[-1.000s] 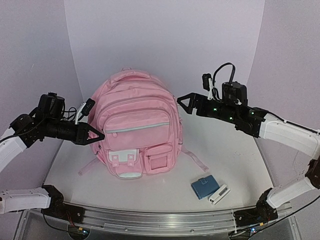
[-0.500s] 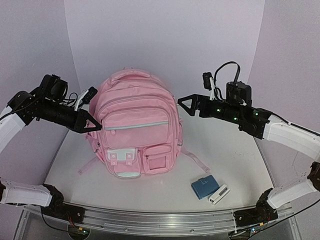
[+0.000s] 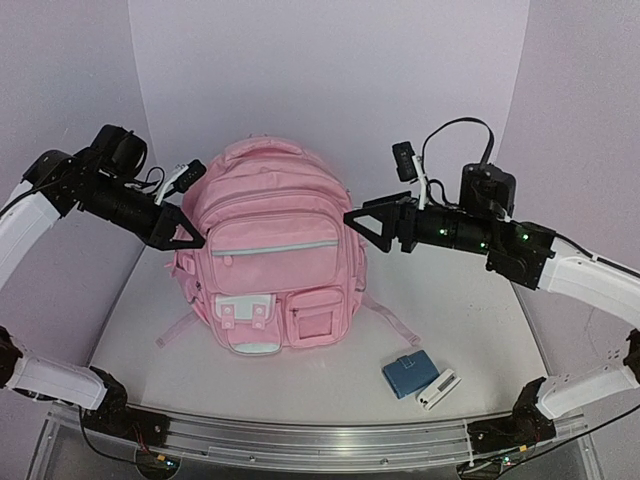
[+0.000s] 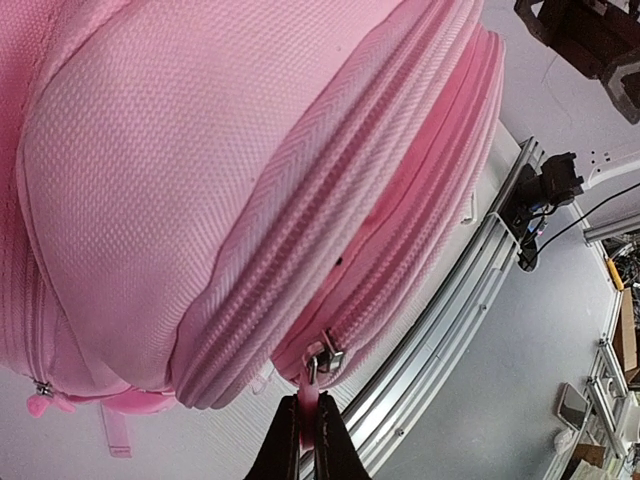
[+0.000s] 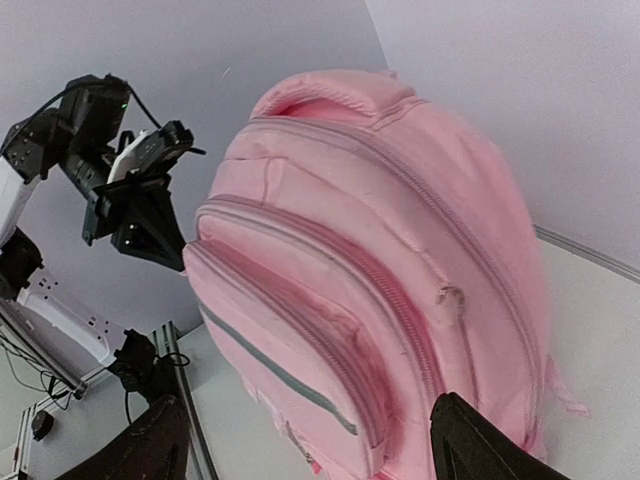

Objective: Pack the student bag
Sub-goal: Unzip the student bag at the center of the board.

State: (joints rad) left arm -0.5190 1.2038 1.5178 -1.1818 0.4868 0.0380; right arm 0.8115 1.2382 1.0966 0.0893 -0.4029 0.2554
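Observation:
The student bag [image 3: 270,260] stands upright mid-table, a large light-pink backpack with its front pockets facing the near edge. My left gripper [image 3: 190,240] is at the bag's upper left side. In the left wrist view it [image 4: 308,428] is shut on the pink zipper pull [image 4: 309,402] below a metal slider [image 4: 326,355]. My right gripper [image 3: 372,224] hovers open at the bag's upper right side. In the right wrist view its fingers [image 5: 150,445] stand wide apart before the bag [image 5: 380,250], with nothing gripped.
A blue case [image 3: 407,374] and a small white device [image 3: 437,389] lie on the table at the front right of the bag. A metal rail [image 3: 300,440] runs along the near edge. Lilac walls enclose the back and sides.
My left gripper has risen along the bag's left side, still holding the zipper pull. My right gripper has moved left towards the bag and its fingers are still wide apart.

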